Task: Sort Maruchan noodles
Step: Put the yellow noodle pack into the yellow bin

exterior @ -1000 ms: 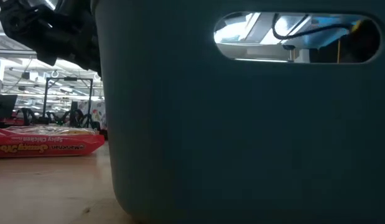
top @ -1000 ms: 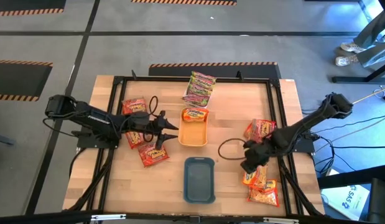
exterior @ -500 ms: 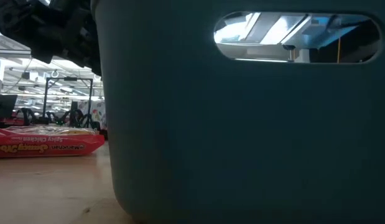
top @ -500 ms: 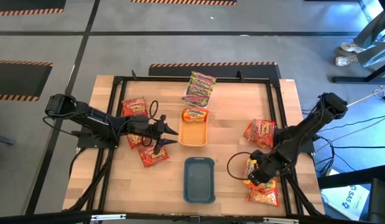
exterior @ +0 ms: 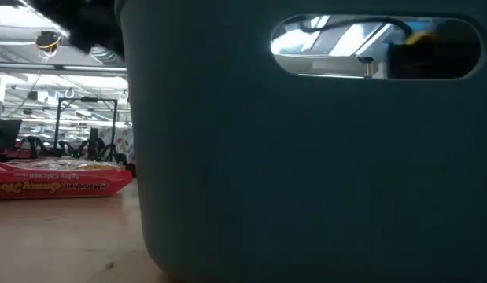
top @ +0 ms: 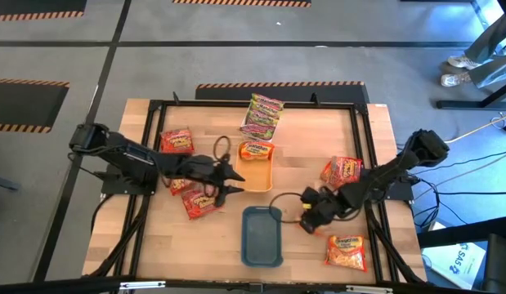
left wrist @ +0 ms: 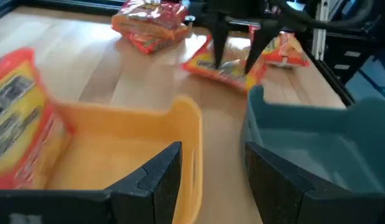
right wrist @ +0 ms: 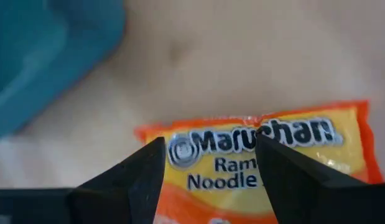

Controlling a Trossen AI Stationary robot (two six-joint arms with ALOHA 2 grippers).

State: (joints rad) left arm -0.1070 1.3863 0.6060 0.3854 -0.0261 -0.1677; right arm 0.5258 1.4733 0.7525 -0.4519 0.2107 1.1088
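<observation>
Teal tray (exterior: 306, 173) blocks most of the low view; wood table (exterior: 62, 236); left tool (left wrist: 211, 163) spread, empty; right tool (right wrist: 209, 149) open over orange packet (right wrist: 316, 140), partly cut off

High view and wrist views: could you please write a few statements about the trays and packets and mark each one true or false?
1. The teal tray holds no packets. True.
2. An orange packet sits at the far end of the orange tray. True.
3. The green-and-pink packets lie in the teal tray. False: they lie on the table, beyond the orange tray.
4. The left tool hangs over the red packets on the right side. False: it is beside the orange tray, open and holding nothing.
</observation>
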